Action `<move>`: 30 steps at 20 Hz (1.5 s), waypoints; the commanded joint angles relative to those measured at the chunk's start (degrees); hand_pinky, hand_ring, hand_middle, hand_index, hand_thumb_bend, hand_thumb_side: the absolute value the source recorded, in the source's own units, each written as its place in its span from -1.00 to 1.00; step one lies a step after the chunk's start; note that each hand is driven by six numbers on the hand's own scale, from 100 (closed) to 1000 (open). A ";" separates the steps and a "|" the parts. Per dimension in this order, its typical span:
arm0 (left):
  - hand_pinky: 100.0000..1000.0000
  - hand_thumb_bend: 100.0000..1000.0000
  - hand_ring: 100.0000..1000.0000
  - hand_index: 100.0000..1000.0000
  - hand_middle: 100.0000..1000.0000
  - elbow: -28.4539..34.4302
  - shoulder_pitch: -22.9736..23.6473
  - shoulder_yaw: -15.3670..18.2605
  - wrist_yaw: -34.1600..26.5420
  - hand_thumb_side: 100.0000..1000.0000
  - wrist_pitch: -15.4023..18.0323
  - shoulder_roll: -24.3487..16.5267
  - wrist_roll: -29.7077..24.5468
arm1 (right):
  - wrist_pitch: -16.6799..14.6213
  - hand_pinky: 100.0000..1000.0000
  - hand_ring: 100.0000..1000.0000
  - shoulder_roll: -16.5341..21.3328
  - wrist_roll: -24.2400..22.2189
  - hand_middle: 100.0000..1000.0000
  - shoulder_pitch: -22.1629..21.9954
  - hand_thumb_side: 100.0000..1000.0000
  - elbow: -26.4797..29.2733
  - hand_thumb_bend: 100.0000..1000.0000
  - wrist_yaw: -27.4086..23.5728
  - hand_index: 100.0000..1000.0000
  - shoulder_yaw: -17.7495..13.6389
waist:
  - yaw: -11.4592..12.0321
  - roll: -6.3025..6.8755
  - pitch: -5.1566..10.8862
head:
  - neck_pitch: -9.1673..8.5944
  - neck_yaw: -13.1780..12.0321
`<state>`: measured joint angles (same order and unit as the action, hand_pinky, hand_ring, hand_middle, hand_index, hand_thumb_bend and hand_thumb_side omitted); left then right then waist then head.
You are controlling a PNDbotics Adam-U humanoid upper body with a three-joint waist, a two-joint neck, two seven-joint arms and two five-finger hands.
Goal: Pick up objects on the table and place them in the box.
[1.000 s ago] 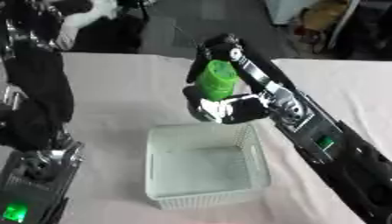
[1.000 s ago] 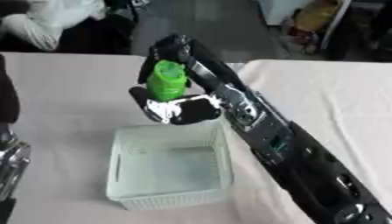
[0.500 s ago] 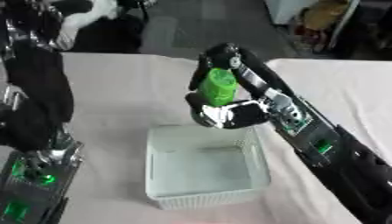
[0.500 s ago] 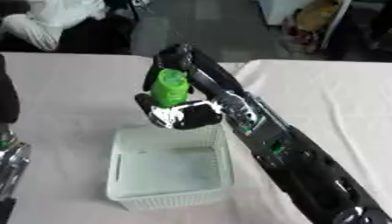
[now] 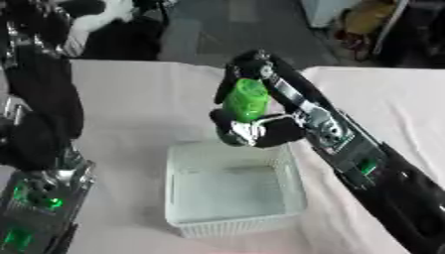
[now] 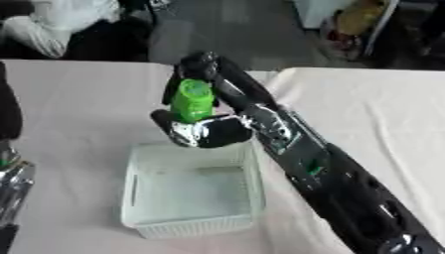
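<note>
Green bottle (image 5: 246, 100), held in the curled right hand (image 5: 259, 130), hangs over the seemingly empty box's (image 5: 233, 226) far edge, not yet dropped in.

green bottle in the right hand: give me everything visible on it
The green bottle is bright green, looks like glossy plastic, with a rounded body narrowing slightly toward its top end. It is roughly upright, tilted a little, held in the air by the right hand, whose fingers curl round it from behind and below. It hangs over the far edge of the white box, not touching it. Its lower part is hidden by the hand; no label can be made out.
</note>
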<state>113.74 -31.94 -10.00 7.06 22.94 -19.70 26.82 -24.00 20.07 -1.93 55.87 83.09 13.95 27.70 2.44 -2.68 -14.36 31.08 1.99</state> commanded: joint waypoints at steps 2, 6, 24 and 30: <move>0.25 -0.50 0.53 0.78 0.80 0.85 -0.87 0.29 0.01 1.00 -0.01 -1.02 -0.22 | -1.39 -1.00 -1.00 0.75 3.30 -1.00 0.64 0.27 1.24 -0.53 3.34 -0.77 -0.55 | 0.03 0.29 0.87 | 0.26 -0.22; 0.25 -0.50 0.53 0.78 0.80 0.85 -0.88 0.29 -0.02 1.00 0.00 -1.03 -0.24 | -2.66 -1.00 -1.00 0.77 5.17 -0.75 0.60 0.43 1.32 -0.46 6.46 -0.31 -0.40 | 0.03 0.28 0.89 | 0.30 -0.21; 0.26 -0.50 0.53 0.78 0.80 0.85 -0.95 0.29 -0.05 1.00 0.06 -0.99 -0.31 | -4.54 -0.76 -0.34 0.66 6.67 -0.18 0.52 0.70 0.88 -0.34 9.41 0.15 -0.07 | 0.10 0.23 0.89 | 0.23 -0.32; 0.26 -0.50 0.53 0.78 0.80 0.85 -0.97 0.29 -0.07 1.00 0.09 -0.98 -0.33 | -4.49 -0.75 -0.35 0.63 6.60 -0.18 0.48 0.70 0.87 -0.34 9.45 0.16 -0.09 | 0.10 0.23 0.88 | 0.18 -0.28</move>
<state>113.74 -31.96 -10.01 7.05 23.03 -19.70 26.71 -28.34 20.07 4.57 55.86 83.22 23.34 28.05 2.49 -2.68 -14.36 31.10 1.97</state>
